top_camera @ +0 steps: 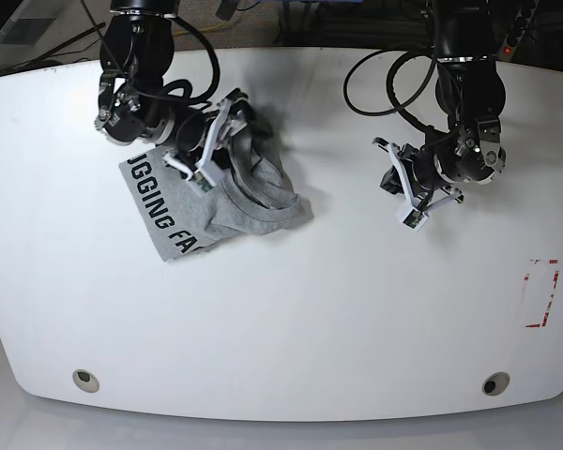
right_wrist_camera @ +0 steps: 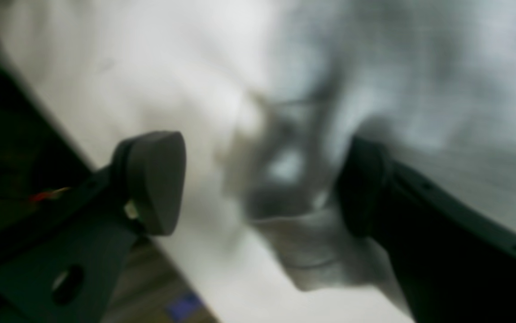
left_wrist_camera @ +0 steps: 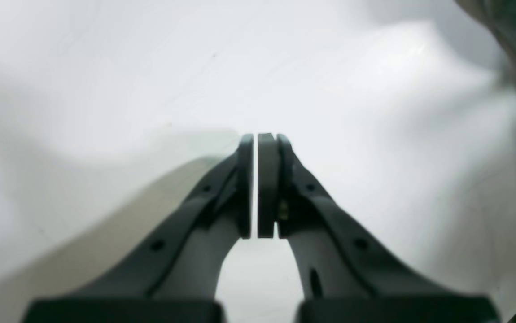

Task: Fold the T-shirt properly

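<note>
Heather-grey cotton T-shirt [top_camera: 216, 202] with black block lettering lies crumpled on my white table [top_camera: 291, 319] at far left, my right gripper [top_camera: 199, 155] spread wide over its bunched folds, my left gripper [top_camera: 411, 199] pressed nearly together on nothing, well apart above bare tabletop.

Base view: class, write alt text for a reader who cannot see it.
A crumpled grey T-shirt with black lettering lies on a white table, far from folded. The right pincer is open over the shirt. The left pincer hangs shut and empty above bare table, apart from the cloth.
</note>
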